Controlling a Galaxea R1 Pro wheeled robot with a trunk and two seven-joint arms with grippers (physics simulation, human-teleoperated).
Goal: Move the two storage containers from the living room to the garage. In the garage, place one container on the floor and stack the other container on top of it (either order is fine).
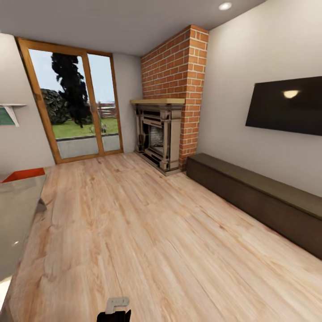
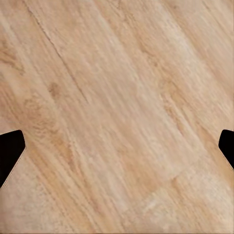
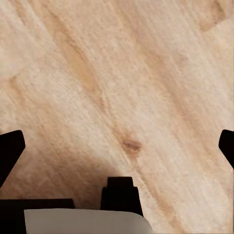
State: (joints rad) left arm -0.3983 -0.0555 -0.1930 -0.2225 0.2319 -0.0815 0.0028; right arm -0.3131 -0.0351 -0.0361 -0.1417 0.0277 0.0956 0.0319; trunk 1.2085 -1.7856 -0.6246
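Wood floor open — cabinet right, grey table left w/ orange container.

Both the left pincer and the right pincer hang spread wide, gripping nothing.

Head camera facing fireplace across room, both wrist cameras apparently close above plank floor

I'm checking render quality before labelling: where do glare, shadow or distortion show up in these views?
Head view: a ceiling light reflects as a bright spot on the TV, and wide-angle distortion tilts the glass door. Right wrist view: a soft dark shadow falls on the wood-plank floor near the robot's own parts. Left wrist view: the floor is evenly lit, its grain slightly soft.
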